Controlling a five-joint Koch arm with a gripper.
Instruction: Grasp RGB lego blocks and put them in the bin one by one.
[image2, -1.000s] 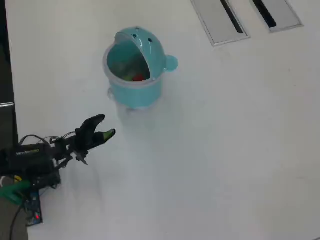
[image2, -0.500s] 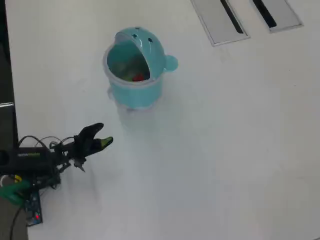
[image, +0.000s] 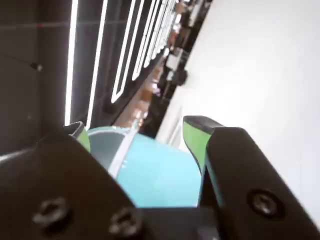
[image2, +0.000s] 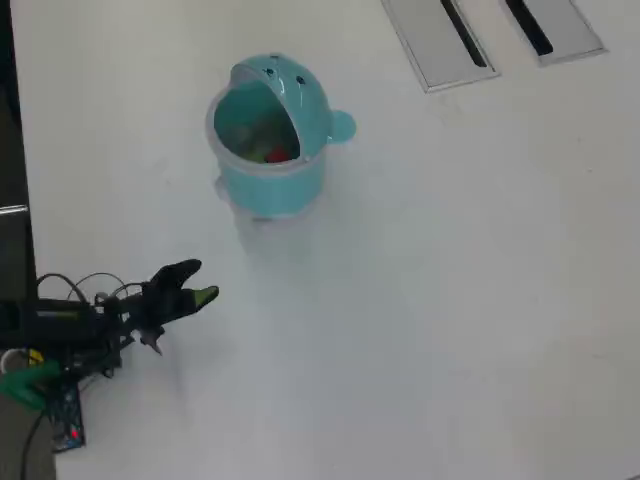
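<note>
No loose block lies anywhere on the white table (image2: 450, 300) in the overhead view, which suggests the task is at or near its end. The light teal round plastic bin (image2: 268, 160) stands toward the far left part of the table, well clear of every edge, with its domed lid (image2: 300, 95) tipped back, dark dots showing on it, and a small round knob (image2: 342, 125) on its right side. Through the open mouth a red lego block (image2: 277, 154) is visible at the bottom with a hint of yellowish-green (image2: 256, 153) beside it; a blue block cannot be made out against the teal interior, so whether all three are inside cannot be confirmed. The black gripper with green-tipped fingers (image2: 190, 287) sits low near the left edge of the table, well apart from the bin and pointing roughly toward it. In the wrist view the two jaws stand spread, the green pads (image: 192, 137) apart with the teal wall of the bin (image: 160, 172) showing in the gap and nothing held between them. Two grey slotted panels (image2: 440, 40) are set into the table at its far edge. Judging from this, at least two blocks are delivered, and the released, empty fingers with a block-free table point to nothing left to fetch.
</note>
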